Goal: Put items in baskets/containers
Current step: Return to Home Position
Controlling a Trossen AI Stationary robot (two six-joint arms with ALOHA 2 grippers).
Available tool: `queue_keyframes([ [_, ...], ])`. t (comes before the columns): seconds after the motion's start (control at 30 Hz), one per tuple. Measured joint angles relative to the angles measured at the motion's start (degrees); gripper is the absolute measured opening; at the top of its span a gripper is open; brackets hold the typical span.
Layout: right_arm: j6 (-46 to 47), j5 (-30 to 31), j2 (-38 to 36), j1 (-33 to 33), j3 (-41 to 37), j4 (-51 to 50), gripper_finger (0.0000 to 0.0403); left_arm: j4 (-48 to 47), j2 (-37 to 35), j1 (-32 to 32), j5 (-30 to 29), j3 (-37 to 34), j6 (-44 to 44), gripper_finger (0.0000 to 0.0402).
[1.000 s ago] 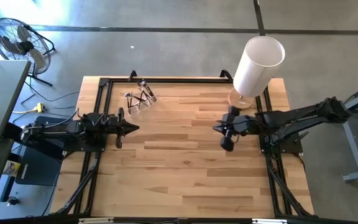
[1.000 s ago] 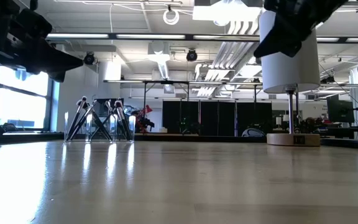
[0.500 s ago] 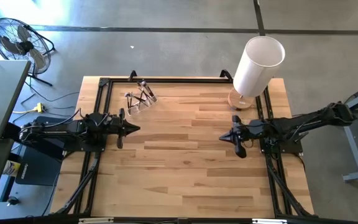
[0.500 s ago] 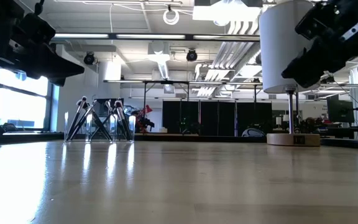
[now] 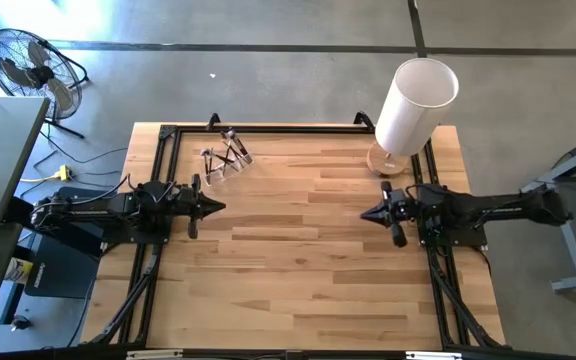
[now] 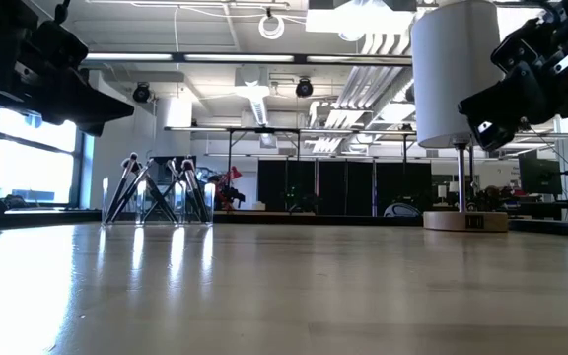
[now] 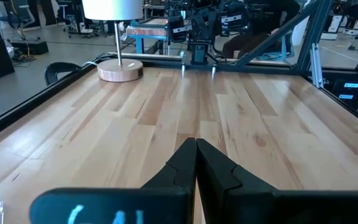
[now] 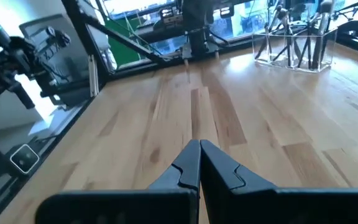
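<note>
Two grippers are hovering over the wooden table (image 5: 298, 260), well apart. The left gripper (image 5: 215, 207) is at the left side and the right gripper (image 5: 365, 214) at the right, each with its fingers pressed together and gripping nothing. Several makeup brushes (image 8: 303, 43) are leaning inside the clear holder (image 8: 272, 53) at the table's far left. They are crossing one another, so their count is hard to make out. A white cylinder (image 5: 413, 105) is standing at the far right. In the low view both arms are being cut off by the frame.
</note>
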Motion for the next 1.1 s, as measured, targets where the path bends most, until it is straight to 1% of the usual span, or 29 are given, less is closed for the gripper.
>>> queue_keyframes([
  [0.2, 0.7, 4.5, -10.5, 0.1, -0.4, -7.5, 0.0000, 0.0, 0.0, 0.0, 0.0, 0.0, 0.0, 0.0008],
  [0.33, -0.5, 5.1, -17.0, 0.1, -0.4, -14.3, 0.0000, 0.0, 0.0, 0.0, 0.0, 0.0, 0.0, 0.0008],
  [0.5, -2.5, 7.6, -22.0, 0.1, -0.3, -15.2, 0.0000, 0.0, 0.0, 0.0, 0.0, 0.0, -0.1, 0.0008],
  [0.77, -1.0, 7.5, -21.5, 0.1, -0.2, -15.4, 0.0000, 0.0, 0.0, 0.0, 0.0, 0.0, -0.1, 0.0008],
  [0.93, -4.1, 8.1, -21.5, 0.1, -0.2, -15.5, 0.0000, 0.0, 0.0, 0.0, 0.0, 0.0, -0.1, 0.0008],
  [1.1, -4.9, 8.2, -21.5, 0.1, -0.3, -15.2, 0.0000, 0.0, 0.0, 0.0, 0.0, 0.0, 0.0, 0.0008],
])
